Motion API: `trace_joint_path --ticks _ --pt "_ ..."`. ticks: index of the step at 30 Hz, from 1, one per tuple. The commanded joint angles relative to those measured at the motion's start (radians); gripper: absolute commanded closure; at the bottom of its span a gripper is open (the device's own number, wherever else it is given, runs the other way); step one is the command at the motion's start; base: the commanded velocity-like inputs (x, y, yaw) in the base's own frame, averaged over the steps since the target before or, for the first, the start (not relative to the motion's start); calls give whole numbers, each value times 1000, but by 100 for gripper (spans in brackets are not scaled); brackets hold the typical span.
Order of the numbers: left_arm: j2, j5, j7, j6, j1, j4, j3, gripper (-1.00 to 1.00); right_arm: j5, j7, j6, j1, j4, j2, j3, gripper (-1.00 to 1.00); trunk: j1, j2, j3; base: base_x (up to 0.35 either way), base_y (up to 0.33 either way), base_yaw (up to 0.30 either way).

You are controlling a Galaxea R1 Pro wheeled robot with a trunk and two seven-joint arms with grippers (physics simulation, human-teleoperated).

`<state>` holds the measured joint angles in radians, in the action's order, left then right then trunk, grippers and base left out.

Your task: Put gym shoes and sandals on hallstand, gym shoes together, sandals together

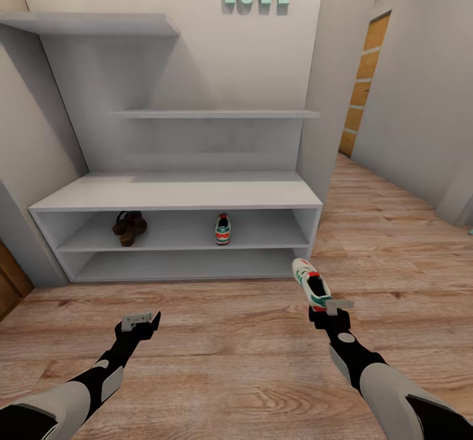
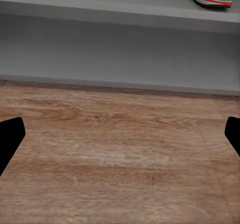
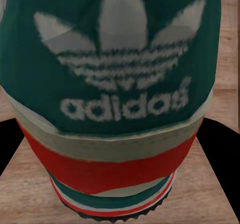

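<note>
Right end effector (image 1: pixel 326 307): clamped on gym shoe (image 1: pixel 311 284) heel, above corridor floor (image 1: pixel 230 348) | Left end effector (image 1: pixel 139 322): fingers apart, holding nothing | Hallstand (image 1: pixel 177 194) ahead: second gym shoe (image 1: pixel 223 228), sandals (image 1: pixel 129 227) on upper shelf, well apart

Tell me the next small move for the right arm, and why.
Probably carry the held gym shoe in the right gripper forward and leftward to the upper shelf of the hallstand, beside the shelved gym shoe; the sandals already sit together there.

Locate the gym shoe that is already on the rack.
In the head view, that gym shoe stands on the hallstand's upper open shelf, right of centre, apart from the sandals at the shelf's left.
</note>
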<state>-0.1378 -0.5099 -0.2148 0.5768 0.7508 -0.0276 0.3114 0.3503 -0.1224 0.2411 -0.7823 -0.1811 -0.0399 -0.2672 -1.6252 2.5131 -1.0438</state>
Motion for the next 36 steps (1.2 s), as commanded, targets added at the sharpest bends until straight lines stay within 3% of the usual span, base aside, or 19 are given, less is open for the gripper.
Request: trace_joint_path --ticks 1,8,15,18,23,25,29,33,36 --pt "0 0 0 0 0 0 0 -100 -1 -2 0 0 0 0 0 100 0 0 0 0 0 0" --pt "0 1 -2 -4 -8 1 -2 -100 -2 -10 1 0 0 1 0 100 0 0 0 0 0 0" --pt "-13 -15 18 -23 -125 3 -6 -100 -2 -12 1 0 0 1 0 100 0 0 0 0 0 0" --pt "-17 -79 53 -24 -178 2 -10 -100 -2 -12 1 0 0 1 0 100 0 0 0 0 0 0" --pt "-19 -261 78 -14 -222 1 -13 -100 -2 -13 0 0 0 0 0 100 0 0 0 0 0 0" --pt "-19 -308 81 -9 -231 1 -13 -100 -2 -13 0 0 0 1 0 100 0 0 0 0 0 0" --pt "-19 -355 80 -4 -240 -1 -12 -100 -2 -12 0 0 0 1 0 100 0 0 0 0 0 0" --pt "-19 -374 69 -1 -244 -9 -9 -100 -2 -11 0 0 0 6 1 100 0 0 0 0 0 0" --pt "-19 -381 63 -1 -245 -19 -8 -100 -2 -10 0 0 0 25 2 100 0 0 0 0 0 0"
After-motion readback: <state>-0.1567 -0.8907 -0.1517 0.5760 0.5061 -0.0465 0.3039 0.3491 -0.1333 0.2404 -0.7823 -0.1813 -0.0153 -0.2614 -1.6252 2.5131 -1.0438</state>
